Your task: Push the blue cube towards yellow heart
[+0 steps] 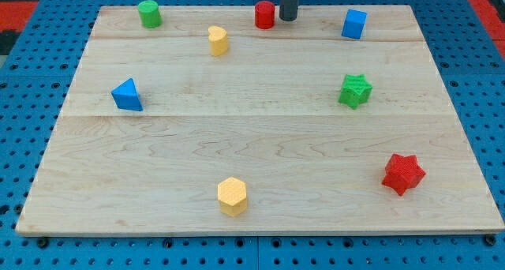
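Observation:
The blue cube [354, 24] sits near the view's top right of the wooden board [260, 136]. The yellow heart [218, 40] stands at the top, left of centre. My tip [288, 18] is at the view's top centre, just right of a red cylinder [264, 15] and almost touching it. The tip is well left of the blue cube and right of the yellow heart. The rod runs up out of the frame.
A green cylinder [149, 13] is at the top left. A blue triangular block [127, 95] lies at the left. A green star [355, 90] is at the right, a red star [403, 174] at the bottom right, a yellow hexagon [232, 196] at the bottom centre.

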You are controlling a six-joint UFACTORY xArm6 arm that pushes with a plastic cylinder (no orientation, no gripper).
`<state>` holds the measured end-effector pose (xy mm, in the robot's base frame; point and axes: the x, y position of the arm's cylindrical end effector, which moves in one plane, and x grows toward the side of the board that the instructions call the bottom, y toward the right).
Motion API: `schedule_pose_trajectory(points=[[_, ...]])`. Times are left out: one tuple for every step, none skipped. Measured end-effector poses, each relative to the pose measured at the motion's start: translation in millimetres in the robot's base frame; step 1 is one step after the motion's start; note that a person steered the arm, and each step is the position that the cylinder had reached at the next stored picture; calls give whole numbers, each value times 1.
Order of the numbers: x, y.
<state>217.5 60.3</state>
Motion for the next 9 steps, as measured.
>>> schedule_pose_trajectory(points=[[0, 2], [0, 4], [0, 13], [-1, 17], [-1, 17], [-1, 17], [-1, 62], [-1, 76], [-1, 76]])
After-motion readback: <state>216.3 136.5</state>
